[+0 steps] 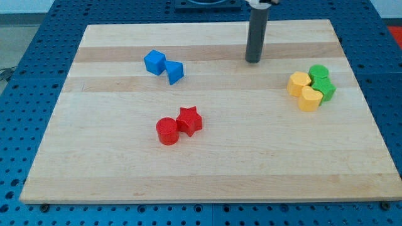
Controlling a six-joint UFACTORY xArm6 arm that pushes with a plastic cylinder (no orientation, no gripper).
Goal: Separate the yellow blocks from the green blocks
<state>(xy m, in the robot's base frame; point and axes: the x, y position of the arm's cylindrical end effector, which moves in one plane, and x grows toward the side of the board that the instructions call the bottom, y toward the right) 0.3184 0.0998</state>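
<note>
Two yellow blocks sit at the view's right, one (298,83) upper left and one (309,98) lower, touching each other. Two green blocks touch them on the right: a round one (318,72) at the top and a star-like one (325,88) below it. All of these form one tight cluster. My tip (253,61) rests on the wooden board (207,169) near the view's top, to the upper left of the cluster and apart from it.
Two blue blocks (154,62) (175,73) lie together at the upper left. A red cylinder (167,131) and a red star (190,120) touch each other near the middle. A blue perforated table surrounds the board.
</note>
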